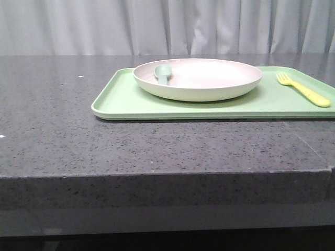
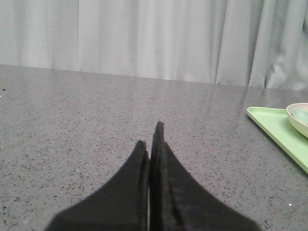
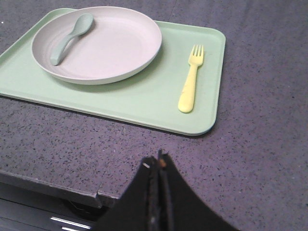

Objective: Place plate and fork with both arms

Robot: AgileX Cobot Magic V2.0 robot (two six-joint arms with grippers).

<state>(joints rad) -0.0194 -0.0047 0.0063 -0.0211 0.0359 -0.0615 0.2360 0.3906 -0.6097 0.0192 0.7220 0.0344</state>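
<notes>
The cream-white plate (image 1: 209, 78) sits on a light-green tray (image 1: 125, 99) at the table's middle right. A sage-green spoon (image 1: 163, 73) lies in the plate. The pale-yellow fork (image 1: 306, 90) lies on the tray to the right of the plate, tines pointing away. The plate (image 3: 115, 48) and the fork (image 3: 190, 79) also show in the right wrist view. My right gripper (image 3: 158, 161) is shut and empty, above the table's front edge, near the fork end of the tray. My left gripper (image 2: 150, 137) is shut and empty over bare table, left of the tray (image 2: 274, 127).
The grey speckled table (image 1: 63, 115) stretches left of the tray. Its front edge (image 1: 157, 175) runs across the front view. A pale curtain (image 1: 157, 26) hangs behind. Neither arm shows in the front view.
</notes>
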